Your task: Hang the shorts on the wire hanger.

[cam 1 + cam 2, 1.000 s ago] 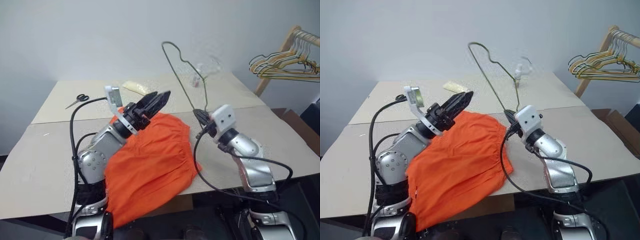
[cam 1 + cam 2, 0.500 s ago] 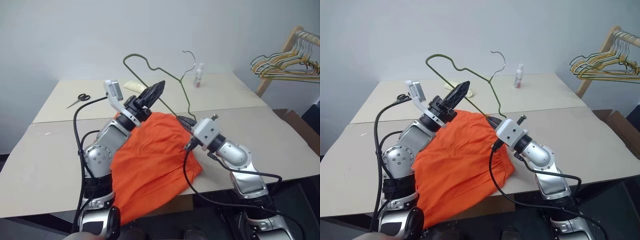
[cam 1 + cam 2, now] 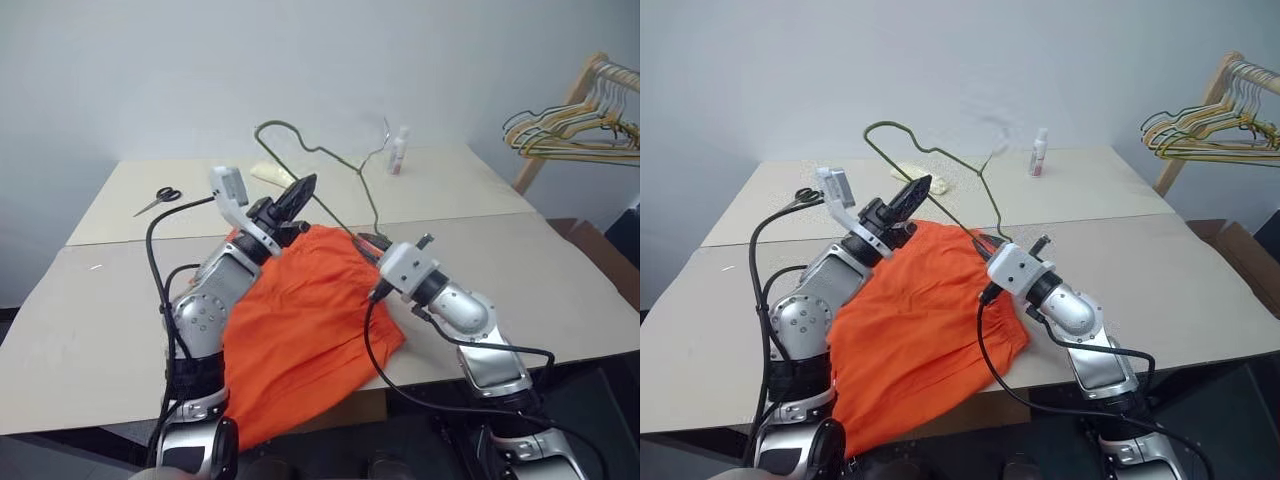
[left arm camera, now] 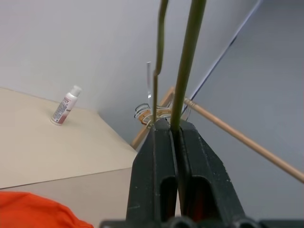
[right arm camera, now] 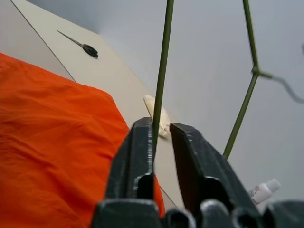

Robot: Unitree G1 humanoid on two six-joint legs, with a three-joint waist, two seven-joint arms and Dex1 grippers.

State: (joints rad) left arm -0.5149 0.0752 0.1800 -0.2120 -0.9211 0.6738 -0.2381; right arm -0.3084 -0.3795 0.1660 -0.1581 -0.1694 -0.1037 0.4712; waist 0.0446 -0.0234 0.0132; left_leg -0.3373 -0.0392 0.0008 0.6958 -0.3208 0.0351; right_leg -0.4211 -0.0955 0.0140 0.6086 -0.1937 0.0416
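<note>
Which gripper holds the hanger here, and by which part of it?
The left gripper is shut on the hanger, on a straight run of wire. The right gripper stands open around another run.

left gripper [image 4: 175, 137] raised, clamped tight | right gripper [image 5: 161, 137] lower — jaws slightly parted

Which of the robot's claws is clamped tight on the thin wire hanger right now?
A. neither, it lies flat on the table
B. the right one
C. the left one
C: in the left wrist view the left gripper has its fingers pressed together on the wire hanger, while the right gripper shows a gap beside the wire.
</note>
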